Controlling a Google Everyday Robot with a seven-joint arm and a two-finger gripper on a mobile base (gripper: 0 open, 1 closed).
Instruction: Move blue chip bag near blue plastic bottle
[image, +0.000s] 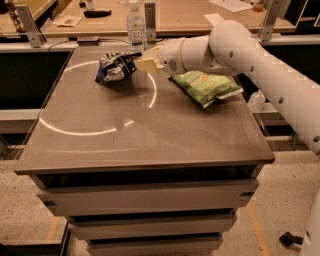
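Observation:
The blue chip bag (114, 67), a crumpled dark blue foil bag with white marks, hangs just above the grey table (140, 135) near its far edge. My gripper (138, 61) is shut on the bag's right end, with the white arm reaching in from the right. The blue plastic bottle (134, 29), clear with a white cap and white label, stands upright at the table's far edge, just behind and slightly right of the bag.
A green chip bag (206, 86) lies flat on the table's right side, under the arm. A wooden counter (175, 15) with papers and small items runs behind the table. A metal post (150, 20) stands beside the bottle.

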